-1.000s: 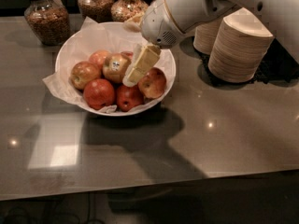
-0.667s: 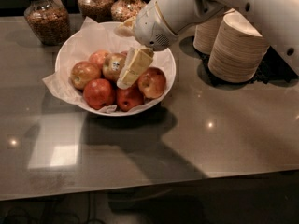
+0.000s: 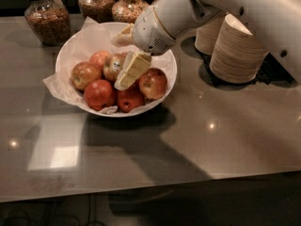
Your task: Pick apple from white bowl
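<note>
Seven apples show in the large round white bowl [image 3: 170, 60], which is lined with crumpled white paper [image 3: 59, 84] and stands on a smooth grey-brown tabletop [image 3: 197, 140]. The paler yellowish-green apple [image 3: 113, 67], marked by a small white sticker, lies near the bowl's middle and touches the redder apples [image 3: 98, 93] around it. The cream-coloured gripper [image 3: 128, 75] on the white robot arm [image 3: 178, 8] reaches down into the bowl from its right rear. Its tip is just beside the stickered apple, between it and a red apple [image 3: 153, 83] at the bowl's right rim. The gripper is spread and not pinching anything.

Behind the bowl stand four glass jars with brown contents: one [image 3: 47, 18] to the left rear and three [image 3: 96, 4] [image 3: 128, 6] straight behind. Right of the bowl sit two stacks of tan paper bowls [image 3: 237, 51], near it but apart.

The tabletop is glossy. A pale rectangular reflection [image 3: 51, 149] lies in front of the bowl to the left, small bright spots dot the surface, and a broad dark shadow [image 3: 141, 140] spreads in front of the bowl. The room around is dark.
</note>
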